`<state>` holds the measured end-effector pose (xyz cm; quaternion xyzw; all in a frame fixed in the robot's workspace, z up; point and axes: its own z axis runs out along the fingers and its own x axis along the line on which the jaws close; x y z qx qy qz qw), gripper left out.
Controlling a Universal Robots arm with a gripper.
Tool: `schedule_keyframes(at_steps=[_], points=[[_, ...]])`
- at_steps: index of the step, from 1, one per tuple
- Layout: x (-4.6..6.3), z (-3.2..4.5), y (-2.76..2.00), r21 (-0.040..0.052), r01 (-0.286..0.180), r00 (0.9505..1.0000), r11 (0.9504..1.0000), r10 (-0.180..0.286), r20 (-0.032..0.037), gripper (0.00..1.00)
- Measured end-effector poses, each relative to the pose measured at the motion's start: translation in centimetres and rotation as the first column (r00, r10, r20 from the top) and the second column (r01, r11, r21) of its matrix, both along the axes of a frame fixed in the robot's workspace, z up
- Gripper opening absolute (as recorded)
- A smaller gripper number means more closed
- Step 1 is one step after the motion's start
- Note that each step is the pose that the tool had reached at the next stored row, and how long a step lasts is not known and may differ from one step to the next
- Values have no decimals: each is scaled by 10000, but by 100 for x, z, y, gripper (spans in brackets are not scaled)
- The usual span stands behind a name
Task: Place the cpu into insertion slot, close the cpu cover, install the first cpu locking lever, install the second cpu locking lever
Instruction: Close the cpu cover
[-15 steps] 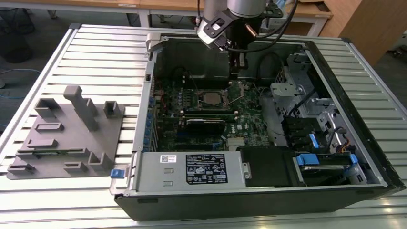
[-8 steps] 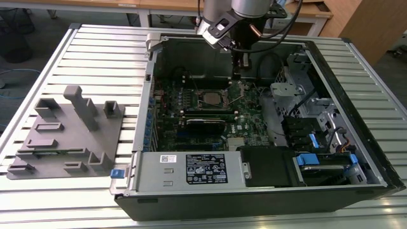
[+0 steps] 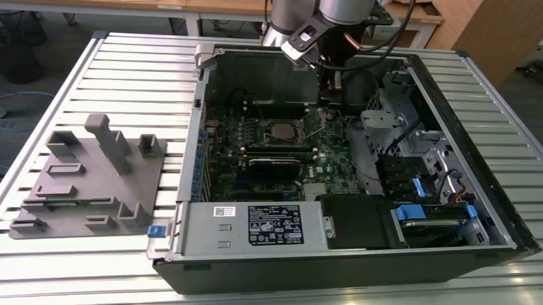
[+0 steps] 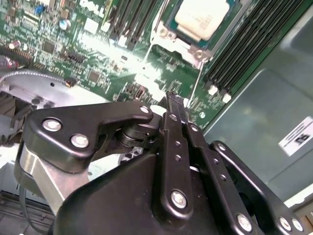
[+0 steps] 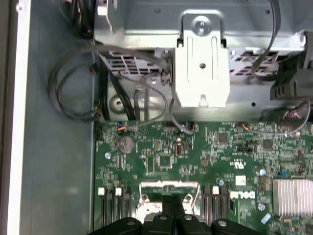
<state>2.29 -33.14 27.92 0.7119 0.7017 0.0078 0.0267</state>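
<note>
tool (image 3: 329, 94) hangs inside the open computer case (image 3: 339, 273), low over the green motherboard (image 3: 327, 159). its fingers (image 4: 173, 147) are pinched narrow, nothing seen between them. the cpu (image 4: 203, 17) sits in the insertion slot (image 3: 264, 131), near the tool and just ahead of its tips, not touching. the silver cpu cover (image 4: 194, 48) stands open, off the chip. black memory slots (image 4: 244, 49) run beside the socket. a grey drive cage (image 5: 203, 73) stands beyond the tool in the first wrist view. the case rests on a slatted table (image 3: 127, 70). a grey fixture block (image 3: 85, 184) sits well apart from the tool.
</note>
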Motion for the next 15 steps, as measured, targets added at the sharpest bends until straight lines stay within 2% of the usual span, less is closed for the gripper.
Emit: schedule_keyframes(at_steps=[11, 15], points=[[267, -3, 0, -2, 0, 10000, 10000, 0, -1, 11], [295, -3, 0, -3, 1, 10000, 10000, -1, -1, 11]])
